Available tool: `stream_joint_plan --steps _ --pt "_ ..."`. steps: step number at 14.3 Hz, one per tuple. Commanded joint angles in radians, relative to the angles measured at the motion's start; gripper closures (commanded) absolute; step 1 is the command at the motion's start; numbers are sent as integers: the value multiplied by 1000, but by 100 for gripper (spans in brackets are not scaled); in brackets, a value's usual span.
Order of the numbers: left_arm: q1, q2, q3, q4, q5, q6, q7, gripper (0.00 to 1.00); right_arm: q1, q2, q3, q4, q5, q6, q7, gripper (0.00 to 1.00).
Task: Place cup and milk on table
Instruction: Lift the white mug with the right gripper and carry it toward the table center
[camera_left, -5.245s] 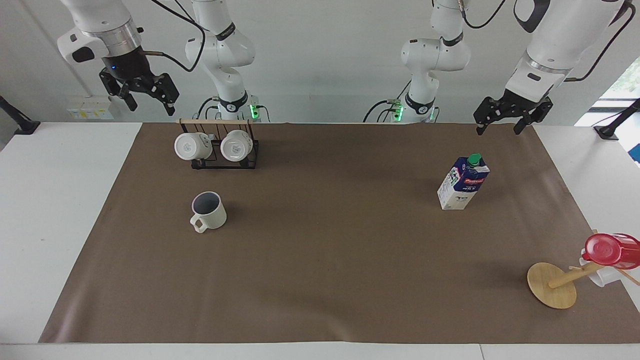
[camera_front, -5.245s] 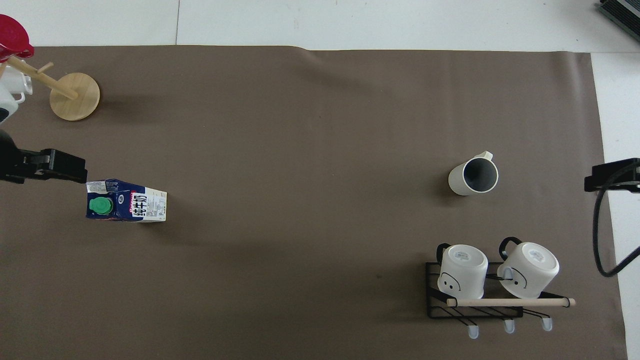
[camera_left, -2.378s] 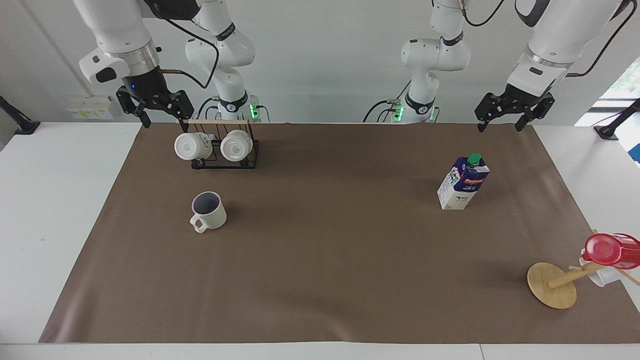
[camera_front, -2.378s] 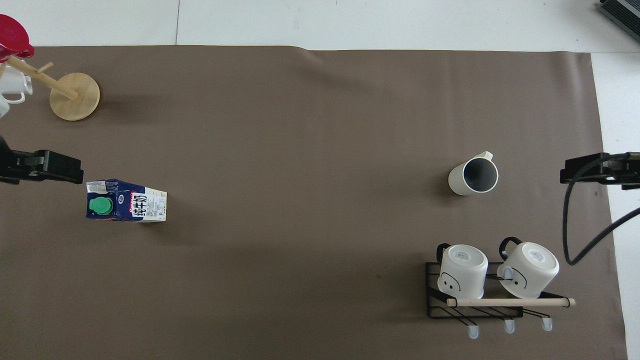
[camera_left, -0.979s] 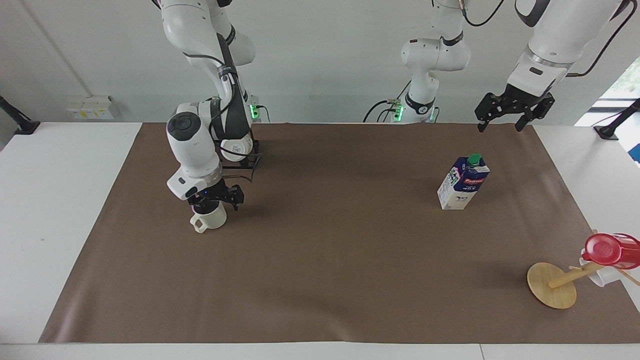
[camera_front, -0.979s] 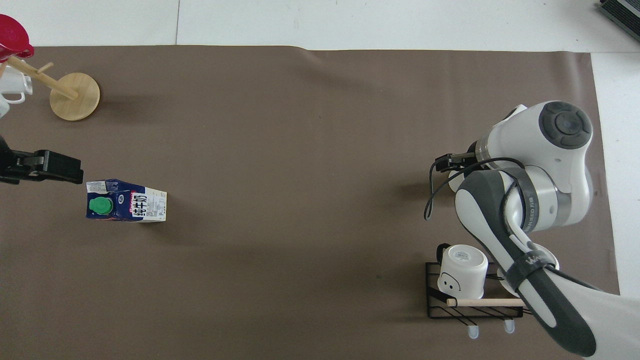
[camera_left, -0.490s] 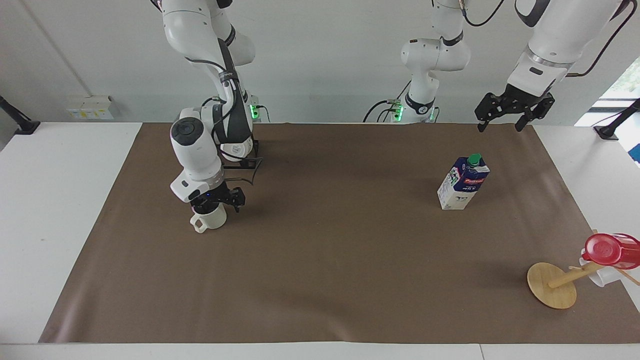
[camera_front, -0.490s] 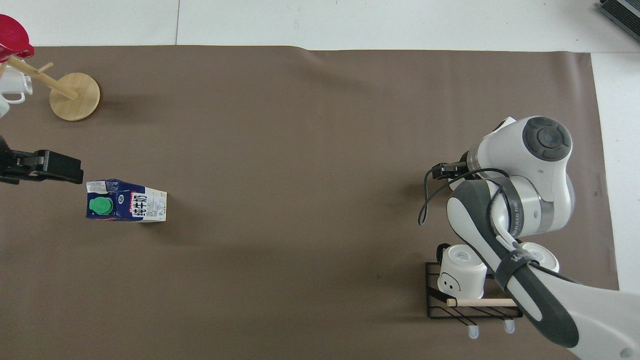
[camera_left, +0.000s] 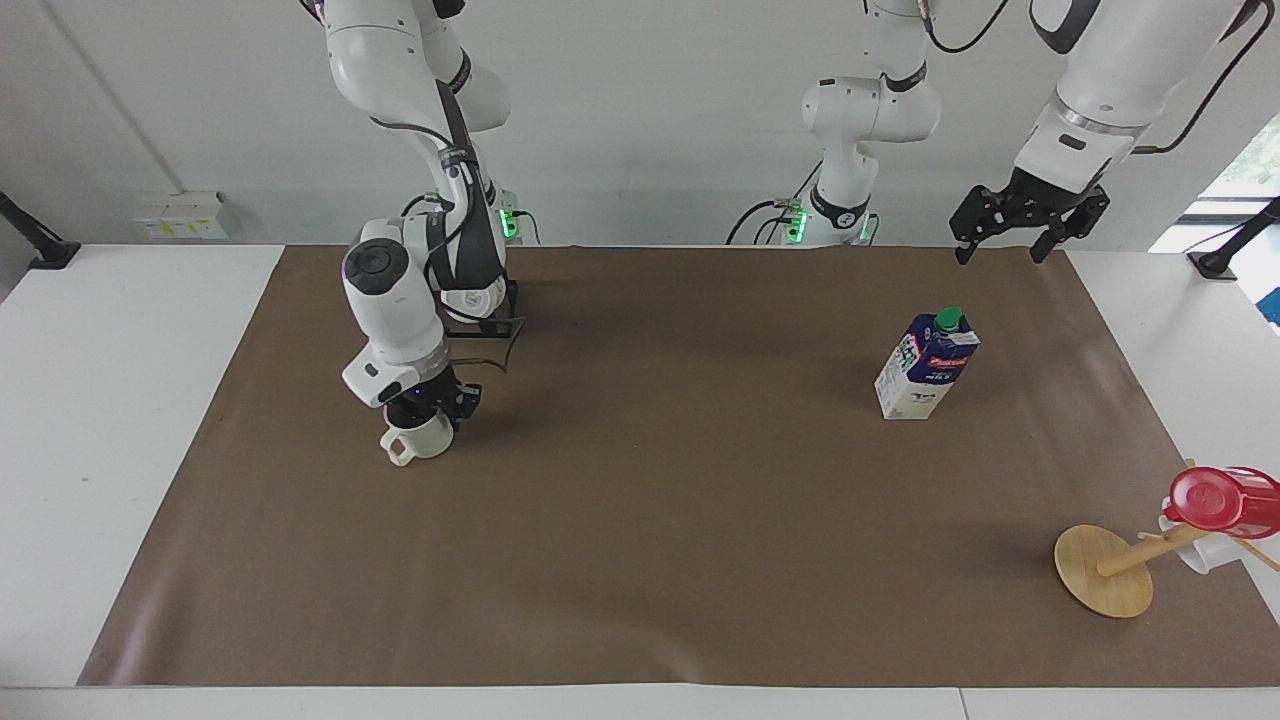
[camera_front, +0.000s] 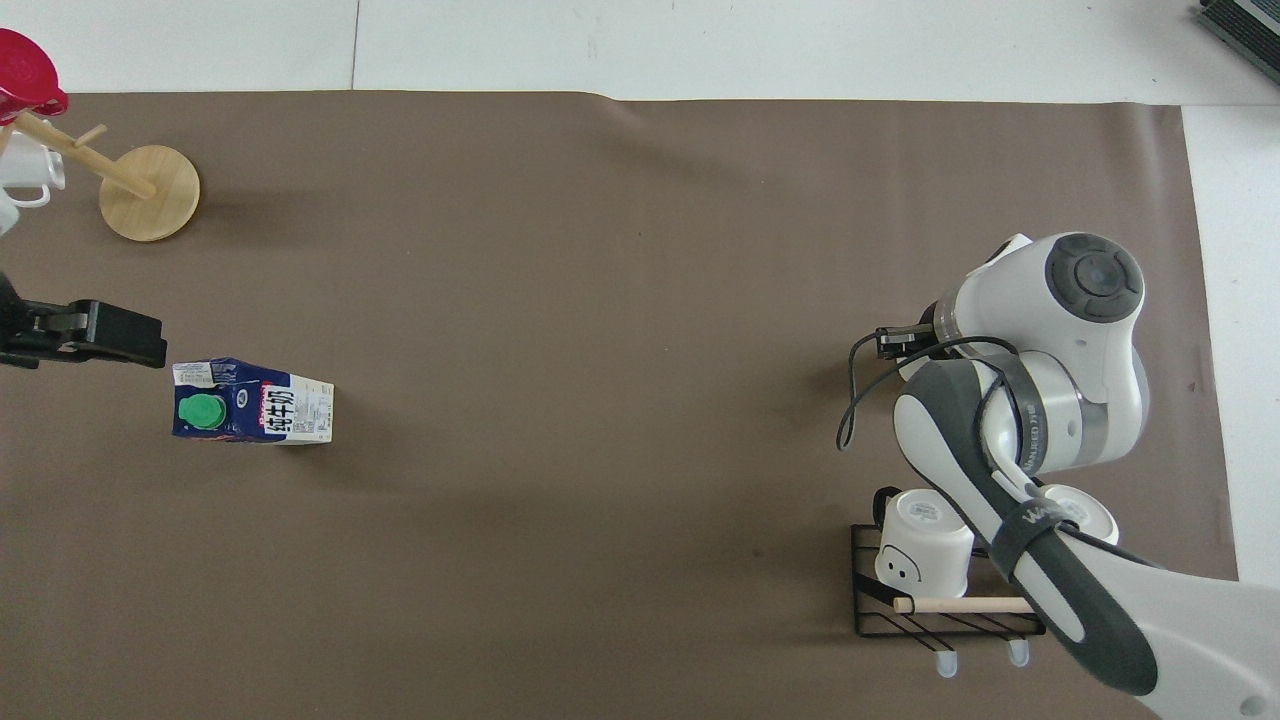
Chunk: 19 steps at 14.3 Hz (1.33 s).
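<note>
The cream cup (camera_left: 420, 440) stands on the brown sheet of the table (camera_left: 650, 520), toward the right arm's end, handle pointing away from the robots. My right gripper (camera_left: 428, 408) reaches straight down onto its rim and is shut on it; in the overhead view the right arm covers the cup. The blue and white milk (camera_left: 927, 365) carton with its green cap stands upright toward the left arm's end (camera_front: 250, 402). My left gripper (camera_left: 1010, 238) hangs open in the air over the left arm's end of the table, apart from the milk.
A black wire rack (camera_left: 490, 318) with white mugs (camera_front: 922, 550) stands nearer to the robots than the cup, partly covered by the right arm. A wooden mug tree (camera_left: 1105, 572) carrying a red cup (camera_left: 1225, 498) sits at the left arm's end.
The right arm came down from off to the side onto the cup, and its fingers closed on the rim within the last second. The left arm and the milk stayed put.
</note>
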Motion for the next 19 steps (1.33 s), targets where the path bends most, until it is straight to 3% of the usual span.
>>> stream_joint_plan --steps 1,7,10,19 --pt "-1 -5 3 11 0 -22 -2 0 -7 1 3 13 4 3 -6 100" --pt "-1 -5 3 11 0 -22 -2 0 25 3 3 89 3 -19 281 100" --pt "-1 -5 3 11 0 -22 -2 0 57 21 3 177 -11 -104 393 100" --pt "-1 -5 3 11 1 -22 -2 0 253 44 5 267 4 -140 688 100"
